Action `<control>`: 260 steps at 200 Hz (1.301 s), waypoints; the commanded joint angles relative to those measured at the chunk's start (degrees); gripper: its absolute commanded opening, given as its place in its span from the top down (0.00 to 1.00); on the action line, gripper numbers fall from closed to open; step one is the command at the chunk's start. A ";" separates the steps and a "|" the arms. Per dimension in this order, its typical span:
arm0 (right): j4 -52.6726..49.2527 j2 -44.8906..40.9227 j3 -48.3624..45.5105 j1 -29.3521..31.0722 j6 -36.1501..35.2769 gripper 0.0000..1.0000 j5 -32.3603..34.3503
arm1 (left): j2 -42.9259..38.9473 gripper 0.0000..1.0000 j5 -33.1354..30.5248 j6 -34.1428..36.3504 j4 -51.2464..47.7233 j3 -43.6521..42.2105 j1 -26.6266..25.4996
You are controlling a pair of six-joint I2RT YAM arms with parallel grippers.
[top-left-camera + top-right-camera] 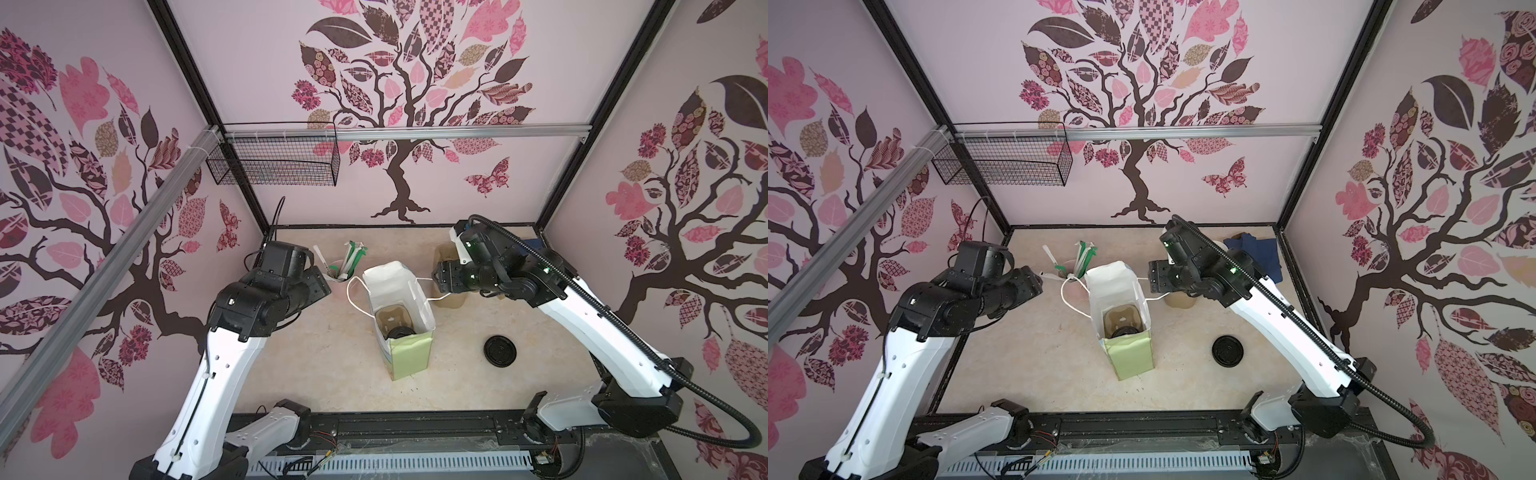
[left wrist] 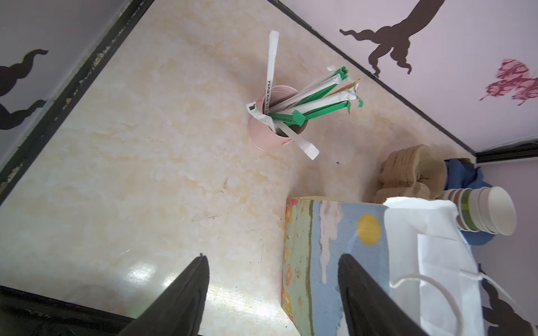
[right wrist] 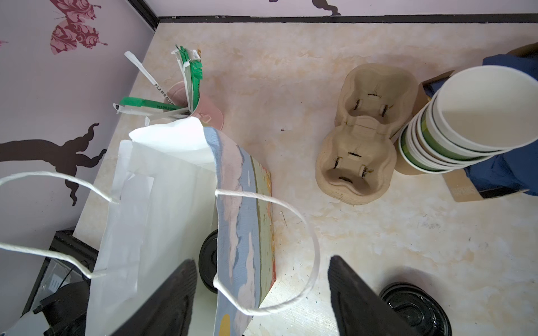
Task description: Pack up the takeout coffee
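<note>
Bag [image 1: 409, 353] green w/ painted sky side; lid [image 1: 500, 351] blk; straw cup [image 2: 262, 136] pink.

Bright even light; soft shadows; glare patch on tabletop [image 2: 139, 273]; wide-angle edge distortion.

Coffee [image 1: 401, 332] stands inside the bag [image 1: 409, 355], loose lid [image 1: 500, 351] right of it.
</note>
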 commanded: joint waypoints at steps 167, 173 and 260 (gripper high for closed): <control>5.00 -0.58 -3.58 -2.70 -9.24 0.23 -16.99 | -4.83 0.30 16.81 3.98 10.93 0.23 4.20; 3.96 -0.10 -2.31 -2.70 -9.70 0.23 -16.79 | -4.68 0.29 18.98 2.92 11.22 1.38 4.17; 9.55 -3.83 -6.32 -3.02 -3.68 0.22 -2.97 | -1.01 0.24 8.19 5.57 11.38 -0.50 4.20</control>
